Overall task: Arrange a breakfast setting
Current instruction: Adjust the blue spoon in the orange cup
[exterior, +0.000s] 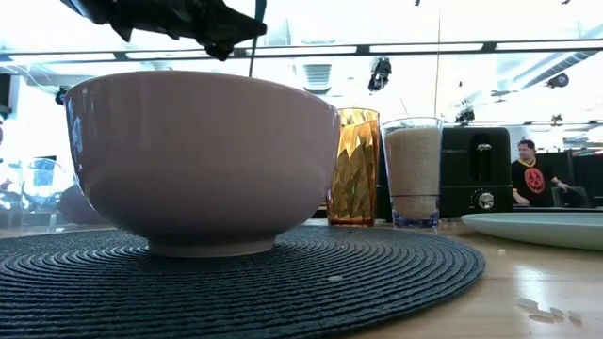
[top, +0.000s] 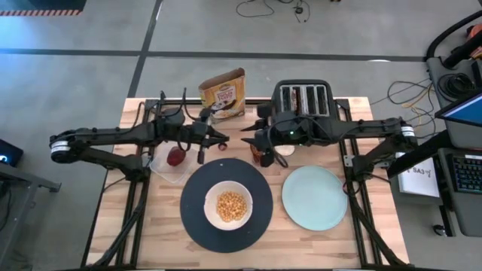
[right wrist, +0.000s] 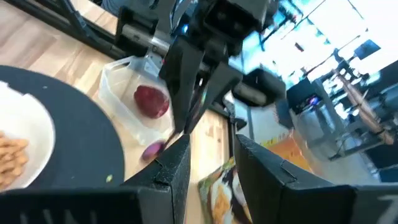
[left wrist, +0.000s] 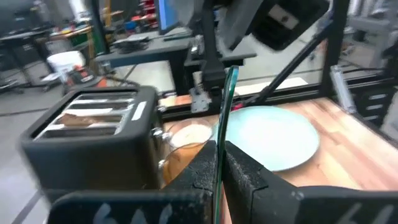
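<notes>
Both arms reach in level from the table's sides and meet mid-table, behind the large black round plate. The left gripper points toward the right arm; its fingers are nearly closed, pinching a thin greenish strip, can't tell what it is. The right gripper faces the left one, fingers parted with a clear gap, nothing held.

White bowl sits centred on the black plate, cereal pieces inside. Smaller pale green plate lies just right of the black plate, bare. Dark red fruit rests in a clear container under the left arm, left of the black plate. Yellow-brown cereal box stands at the table's back edge beside the black toaster. Low view shows an amber glass and a clear glass behind the bowl. A person is in the room behind.
</notes>
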Available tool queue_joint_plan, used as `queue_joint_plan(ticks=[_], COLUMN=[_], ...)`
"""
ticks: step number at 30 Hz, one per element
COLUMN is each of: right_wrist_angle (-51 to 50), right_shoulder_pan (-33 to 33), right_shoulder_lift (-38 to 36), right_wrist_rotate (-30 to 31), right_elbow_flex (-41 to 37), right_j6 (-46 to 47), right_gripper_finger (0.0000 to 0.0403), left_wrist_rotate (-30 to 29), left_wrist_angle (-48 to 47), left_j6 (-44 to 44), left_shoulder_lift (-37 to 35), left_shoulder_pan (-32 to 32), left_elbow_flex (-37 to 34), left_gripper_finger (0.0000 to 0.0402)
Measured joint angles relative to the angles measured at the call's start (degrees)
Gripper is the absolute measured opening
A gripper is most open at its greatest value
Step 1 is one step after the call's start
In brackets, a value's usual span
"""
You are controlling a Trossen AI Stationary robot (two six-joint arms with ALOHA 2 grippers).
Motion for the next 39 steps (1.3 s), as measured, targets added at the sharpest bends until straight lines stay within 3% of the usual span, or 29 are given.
queue_joint_plan(ticks=[8,19,25,32,39], right_wrist_angle=[-3.4,-3.6,3.3,11.5,14.9], right_shoulder_pan=[0.0,-0.1,-0.5,-1.5,-3.8], right_shoulder_lift=[-3.2,-1.4,1.0,1.5,2.3], right_wrist_rotate=[-0.1,-0.2,-0.4,-0.5,-8.7], right_elbow_flex=[-1.4,-1.9,-1.9,-1.9,-1.9], right_j6=[4.1,5.6,4.1,2.7,5.6], right_gripper_finger=[0.0116,0.0116,0.0116,0.0116,0.0115], left_wrist_rotate=[-1.8,-1.8,-1.0,-0.3,0.1], left_wrist_angle=[-2.0,0.7,13.0,13.7,17.1], left_j6=[0.0,0.1,1.1,3.8,4.1], left_shoulder_lift=[-3.0,-0.4,0.7,1.6,4.9], left_shoulder_pan=[0.0,0.0,-0.5,-0.9,-1.1], left_elbow_flex=[0.0,0.0,0.0,0.0,0.0], left_gripper_finger=[0.0000,0.0000,0.0000,0.0000,0.0000])
